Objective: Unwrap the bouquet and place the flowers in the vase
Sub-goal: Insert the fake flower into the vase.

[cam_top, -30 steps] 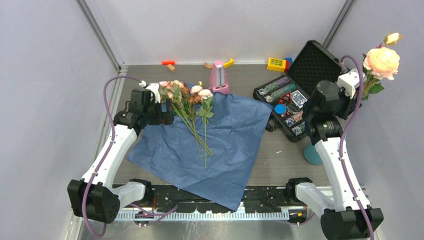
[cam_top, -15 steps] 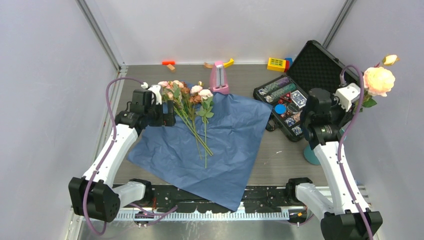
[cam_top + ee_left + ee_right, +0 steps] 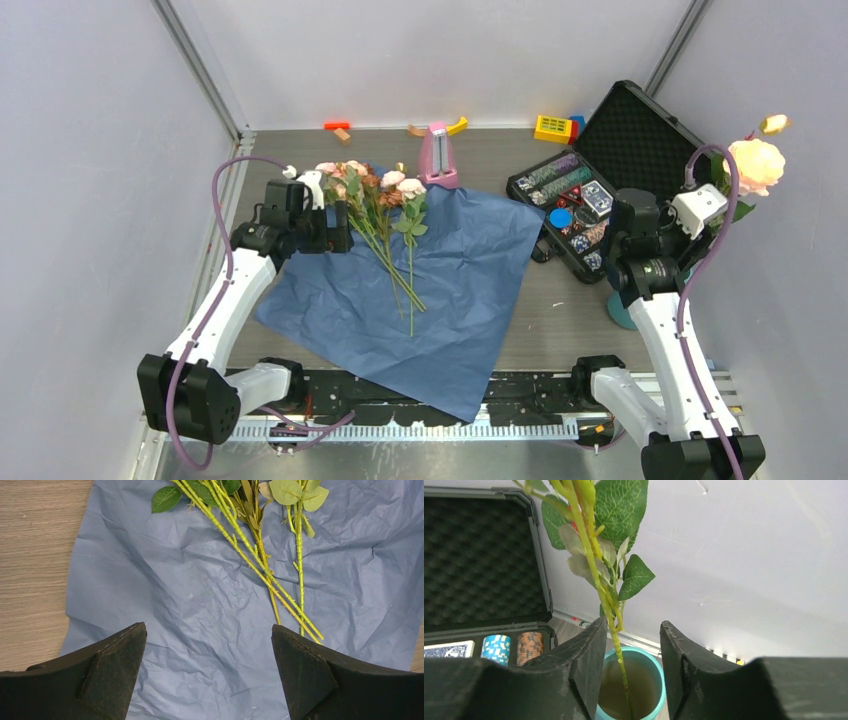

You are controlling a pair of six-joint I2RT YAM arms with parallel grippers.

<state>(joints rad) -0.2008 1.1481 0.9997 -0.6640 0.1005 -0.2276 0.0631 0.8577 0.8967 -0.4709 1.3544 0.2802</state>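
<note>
The bouquet lies unwrapped: several pink and peach flowers (image 3: 385, 205) rest on the flat blue paper (image 3: 440, 290), their green stems (image 3: 250, 555) pointing toward me. My left gripper (image 3: 209, 632) hovers open over the paper just left of the stems, holding nothing. At the right, one peach rose (image 3: 757, 165) stands up by the wall. Its stem (image 3: 596, 575) runs down into the teal vase (image 3: 659, 680). My right gripper (image 3: 633, 630) straddles that stem above the vase rim with its jaws apart; the stem sits close to the left finger (image 3: 586, 650).
A pink metronome (image 3: 438, 155) stands behind the paper. An open black case (image 3: 585, 205) with poker chips and cards sits left of the vase. Small toy blocks (image 3: 553, 128) lie along the back wall. The right wall is close to the rose.
The right arm came down and forward with the peach rose, so its stem went into the vase. Its jaws have parted from the stem. The left arm has stayed still.
</note>
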